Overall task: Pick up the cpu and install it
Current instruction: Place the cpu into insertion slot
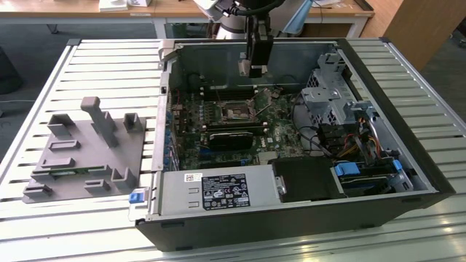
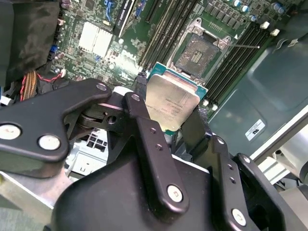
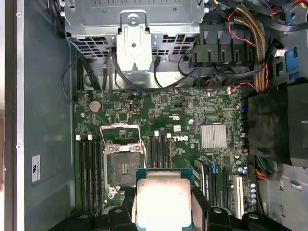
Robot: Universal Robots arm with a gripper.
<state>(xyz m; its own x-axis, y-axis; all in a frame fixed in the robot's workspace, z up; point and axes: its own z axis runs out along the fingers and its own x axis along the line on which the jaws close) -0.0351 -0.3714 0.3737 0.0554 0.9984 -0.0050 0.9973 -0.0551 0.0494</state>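
Observation:
The cpu point(image 2: 172, 103), a flat square chip with a silvery top plate and pale rim, sits clamped between my gripper's black fingers point(image 2: 144, 125). My gripper point(image 2: 173, 120) is shut on it. In the exterior view the gripper point(image 1: 252, 70) hangs inside the open computer case point(image 1: 407, 164), above the far part of the green motherboard point(image 1: 218, 117). The bare socket point(image 3: 122, 166) lies below and just beside the cpu point(image 3: 161, 202), apart from it. That socket point(image 2: 197, 53) shows its contact field uncovered, with a metal frame around it.
Memory slots point(image 3: 89, 168) flank the socket. A black card point(image 1: 233, 139) lies across the board, a metal drive cage point(image 1: 328, 98) and cable bundles point(image 1: 357, 142) stand at the exterior view's right. A grey fixture tray point(image 1: 80, 153) sits outside the case on the slatted table.

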